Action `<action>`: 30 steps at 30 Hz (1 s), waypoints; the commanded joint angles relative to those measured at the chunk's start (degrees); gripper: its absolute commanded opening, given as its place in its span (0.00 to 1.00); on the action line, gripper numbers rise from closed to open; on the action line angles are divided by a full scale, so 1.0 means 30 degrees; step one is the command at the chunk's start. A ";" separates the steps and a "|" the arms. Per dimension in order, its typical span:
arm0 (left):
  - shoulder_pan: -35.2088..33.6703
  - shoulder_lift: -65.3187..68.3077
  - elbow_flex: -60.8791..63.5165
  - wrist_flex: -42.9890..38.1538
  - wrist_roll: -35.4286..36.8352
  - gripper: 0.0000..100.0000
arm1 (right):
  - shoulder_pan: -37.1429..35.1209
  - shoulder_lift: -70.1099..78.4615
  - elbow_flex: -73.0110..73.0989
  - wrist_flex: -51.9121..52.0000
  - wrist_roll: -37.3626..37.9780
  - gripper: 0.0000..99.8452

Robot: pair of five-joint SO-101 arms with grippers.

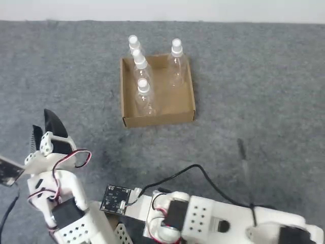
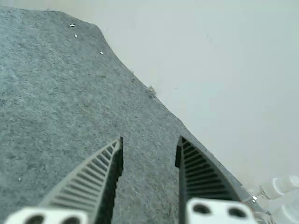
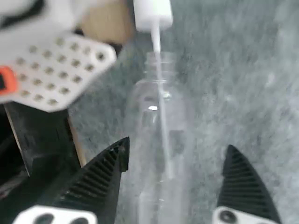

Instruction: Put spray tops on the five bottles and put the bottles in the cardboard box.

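While the fifth bottle (image 3: pixel 156 116) sits between the spread jaws of the right claw (image 3: pixel 177 144), well apart from the cardboard box (image 1: pixel 158 119), its spray top (image 3: pixel 153 14) rides unseated; squeezing may knock it out. The left claw (image 2: pixel 150 140) gapes, left of the box.

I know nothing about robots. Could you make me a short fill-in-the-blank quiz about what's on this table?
In the high view, ____ white spray tops show at the cardboard box.
The open left gripper holds ____.
The open right gripper straddles a clear ____, its spray top not yet seated.
Missing words: four; nothing; bottle.
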 commanded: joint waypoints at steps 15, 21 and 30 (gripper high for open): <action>-0.0059 -0.0322 -0.0015 -0.0733 0.0088 0.17 | 0.6989 0.1685 -0.1465 -0.2769 0.0381 0.19; -0.0088 -0.0322 -0.0015 -0.0733 0.0059 0.17 | 0.9626 0.1685 -0.1495 -0.3267 0.0381 0.17; -0.0088 -0.0322 -0.0015 -0.0733 0.0059 0.17 | 1.0623 0.1480 -0.1788 -0.2857 0.0352 0.17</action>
